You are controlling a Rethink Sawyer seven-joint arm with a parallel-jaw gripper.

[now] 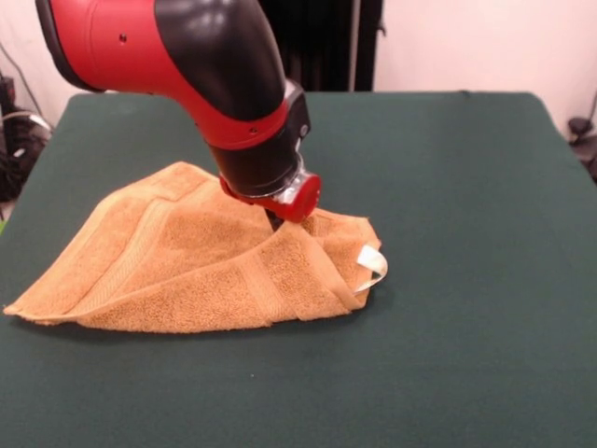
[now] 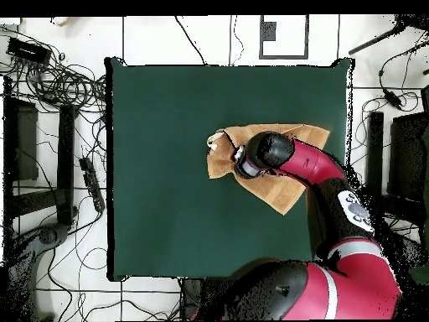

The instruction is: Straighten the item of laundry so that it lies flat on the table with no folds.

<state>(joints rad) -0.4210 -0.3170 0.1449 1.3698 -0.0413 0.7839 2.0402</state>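
Note:
The golden-orange towel (image 1: 187,266) lies folded and bunched on the dark green table (image 1: 448,187), left of centre in the front view. Its fabric rises in a tent to a peak right at my gripper (image 1: 275,222), which is shut on the cloth there. The gripper's tips are mostly hidden behind the raised fold. The white tag (image 1: 371,264) sticks out at the towel's right end. In the overhead view the towel (image 2: 281,197) is a rough triangle, and my arm covers its middle, with the gripper (image 2: 239,159) near the tag end.
Bare green felt (image 2: 167,210) surrounds the towel on all sides. Tangled cables (image 2: 59,84) and dark equipment lie on the tiled floor beside the table. My arm (image 2: 335,193) reaches in over the table edge nearest the base.

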